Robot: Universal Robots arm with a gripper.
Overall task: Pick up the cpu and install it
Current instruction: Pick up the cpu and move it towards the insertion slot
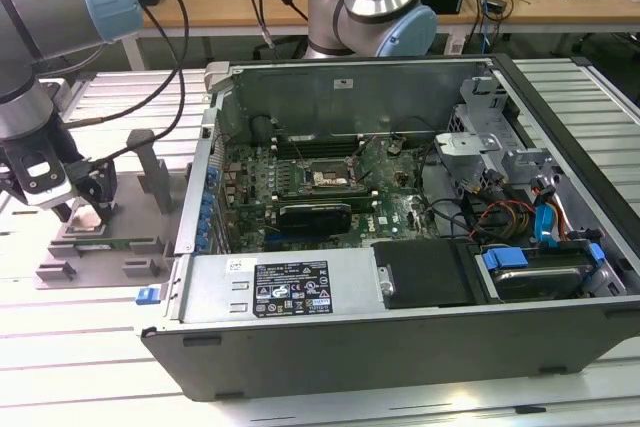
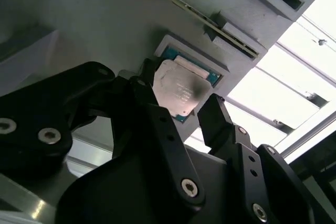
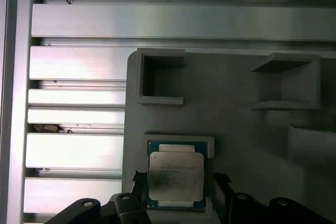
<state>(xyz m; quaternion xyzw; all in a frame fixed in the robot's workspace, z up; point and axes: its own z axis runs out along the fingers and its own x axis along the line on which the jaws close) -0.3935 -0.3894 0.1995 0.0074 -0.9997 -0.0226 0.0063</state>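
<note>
Pick-up step: at the exterior view's left edge, gripper point(image 1: 88, 213) spread astride the cpu point(image 3: 176, 174) in its grey tray point(image 3: 236, 124); grasp calls for even edge pinch.

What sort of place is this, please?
Probably a robotics lab: a robot arm hangs over a cpu in a grey tray, beside an opened desktop computer case on an aluminium-slat table.

— Any print legible here?
— None. There are faint markings on the cpu point(image 3: 176, 178) between the gripper's point(image 3: 179, 181) spread fingers, and a black label point(image 1: 291, 290) on the power supply point(image 1: 350, 282) far from it, both unreadable
</note>
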